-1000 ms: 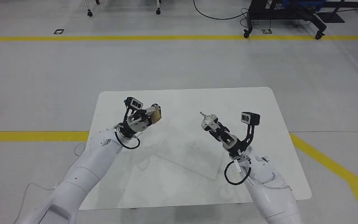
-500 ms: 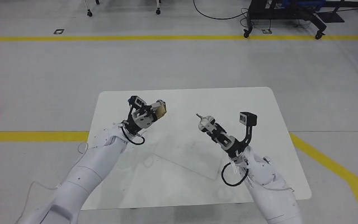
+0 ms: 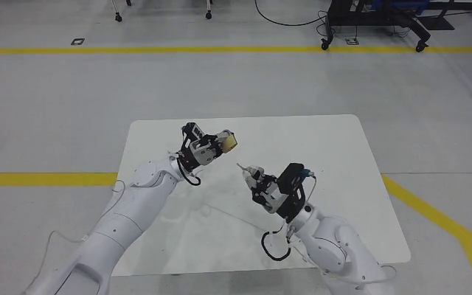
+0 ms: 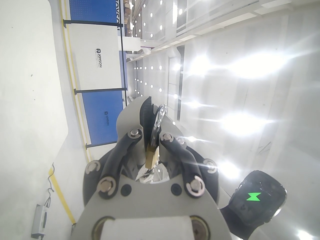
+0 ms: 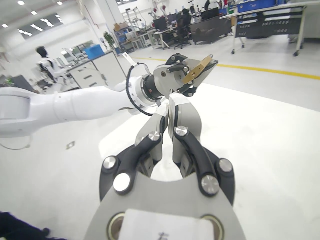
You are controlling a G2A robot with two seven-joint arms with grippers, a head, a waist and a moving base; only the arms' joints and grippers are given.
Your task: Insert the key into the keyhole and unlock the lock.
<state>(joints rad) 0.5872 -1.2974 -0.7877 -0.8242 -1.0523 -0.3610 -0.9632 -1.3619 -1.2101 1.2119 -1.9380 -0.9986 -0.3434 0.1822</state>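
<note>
The left gripper (image 3: 221,142) has its fingers clamped on the brass lock (image 3: 229,139), held above the counter (image 3: 339,147). The right gripper (image 3: 251,175) fingers pinch the key (image 3: 240,168) — tip near the lock, not touching. Insertion and unlocking are still to do.

Brass-yellow metal padlock (image 3: 229,139): plain golden body, shiny silver shackle. Slim silver metal key (image 3: 240,167): bare steel tone. Left pincer (image 3: 223,141) and right pincer (image 5: 172,99): pale grey fingers, black links, silver bolt heads. White rectangular bench (image 3: 332,147): plain, one even tone. Light grey floor (image 3: 221,81): solid yellow stripe at 12 o'clock beyond bench, second yellow stripe running 9 to 3 o'clock under it.
</note>
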